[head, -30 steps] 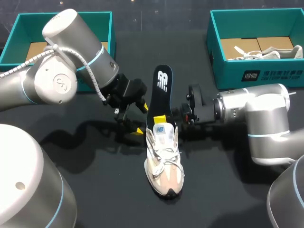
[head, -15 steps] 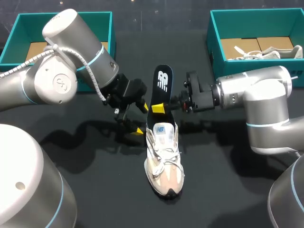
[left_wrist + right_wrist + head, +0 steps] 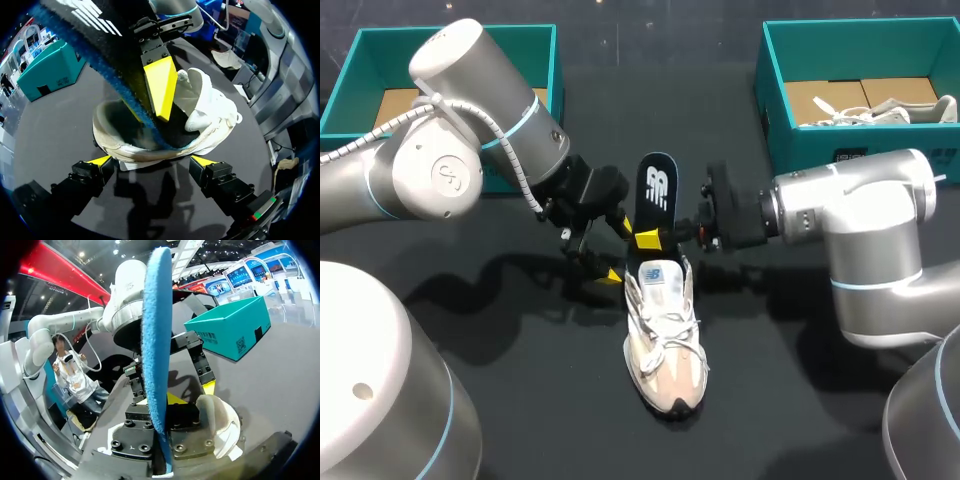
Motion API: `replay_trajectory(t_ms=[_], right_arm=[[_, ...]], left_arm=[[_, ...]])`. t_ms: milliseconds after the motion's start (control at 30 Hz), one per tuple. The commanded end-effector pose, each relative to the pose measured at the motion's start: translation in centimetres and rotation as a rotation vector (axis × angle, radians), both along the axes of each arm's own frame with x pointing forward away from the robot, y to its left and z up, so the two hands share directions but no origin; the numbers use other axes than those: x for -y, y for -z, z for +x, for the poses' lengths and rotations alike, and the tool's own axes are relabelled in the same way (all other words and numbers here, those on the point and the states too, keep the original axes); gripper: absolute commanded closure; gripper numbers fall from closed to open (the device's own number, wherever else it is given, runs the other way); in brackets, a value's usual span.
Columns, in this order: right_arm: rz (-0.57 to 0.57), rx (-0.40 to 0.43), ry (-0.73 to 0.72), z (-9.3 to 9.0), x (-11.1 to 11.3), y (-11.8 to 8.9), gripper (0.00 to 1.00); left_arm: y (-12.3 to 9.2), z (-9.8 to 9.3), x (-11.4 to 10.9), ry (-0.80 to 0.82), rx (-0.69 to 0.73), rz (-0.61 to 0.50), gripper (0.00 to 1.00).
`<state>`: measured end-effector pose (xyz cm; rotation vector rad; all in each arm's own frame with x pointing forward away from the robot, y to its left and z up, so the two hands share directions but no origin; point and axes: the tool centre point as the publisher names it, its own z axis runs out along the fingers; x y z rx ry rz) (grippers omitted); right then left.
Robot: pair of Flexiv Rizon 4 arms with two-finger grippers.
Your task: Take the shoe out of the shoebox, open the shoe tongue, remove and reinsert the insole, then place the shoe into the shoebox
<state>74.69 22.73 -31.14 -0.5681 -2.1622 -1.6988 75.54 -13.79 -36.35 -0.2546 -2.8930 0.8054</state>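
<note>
Here, right end effector (image 3: 655, 238) pinching insole (image 3: 658, 185), left end effector (image 3: 151, 161) spread, shoebox (image 3: 860, 160) holding shoe (image 3: 895, 108)

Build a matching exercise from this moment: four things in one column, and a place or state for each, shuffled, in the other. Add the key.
Things
1. insole
2. shoe
3. left end effector
4. right shoebox

Places or states
A. open, by the shoe's heel
B. contains a second shoe
C. on the table, laces up
D. clamped in the right end effector, lower end inside the shoe

Pairs: 1-D, 2-C, 3-A, 4-B
</note>
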Motion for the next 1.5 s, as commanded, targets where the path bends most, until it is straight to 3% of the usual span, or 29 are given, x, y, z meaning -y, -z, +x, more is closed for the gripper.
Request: replay_trajectory(t_ms=[33, 267, 433, 467, 567, 1200, 1333, 1367, 1400, 1433, 1500], right_arm=[[-0.004, -0.015, 0.016, -1.5, 0.1, 0.9, 1.00], [-0.012, -0.071, 0.035, -2.9, 0.5, 2.3, 1.00], [-0.014, -0.070, 0.040, -3.0, 0.5, 2.0, 1.00], [-0.015, -0.067, 0.039, -2.9, 0.5, 1.9, 0.84], [-0.022, -0.053, 0.030, -2.6, 0.5, 1.4, 0.69], [-0.048, 0.013, 0.022, 0.3, 1.1, -0.9, 0.67], [-0.035, 0.009, 0.033, 0.2, 1.4, -0.8, 0.70], [-0.034, 0.007, 0.035, 0.2, 1.4, -0.8, 0.75], [-0.033, 0.005, 0.036, 0.2, 1.3, -0.8, 0.91], [-0.035, 0.001, 0.034, 0.3, 1.2, -0.7, 1.00], [-0.043, -0.015, 0.018, 0.5, 0.9, -0.6, 1.00]], left_arm=[[0.0, 0.0, 0.0, 0.000, 0.001, 0.002, 0.00], [0.0, 0.0, 0.0, 0.000, 0.001, 0.002, 0.00], [0.0, 0.0, 0.0, 0.000, 0.001, 0.002, 0.00], [0.0, 0.0, 0.0, 0.000, 0.001, 0.002, 0.00], [0.0, 0.0, 0.0, 0.000, 0.001, 0.002, 0.00], [0.0, 0.0, 0.0, 0.000, 0.001, 0.002, 0.00], [0.0, 0.0, 0.0, 0.000, 0.001, 0.002, 0.00], [0.0, 0.0, 0.0, 0.000, 0.001, 0.002, 0.00], [0.0, 0.0, 0.0, 0.000, 0.001, 0.002, 0.00], [0.0, 0.0, 0.0, 0.000, 0.001, 0.002, 0.00], [0.0, 0.0, 0.0, 0.000, 0.001, 0.002, 0.00]])
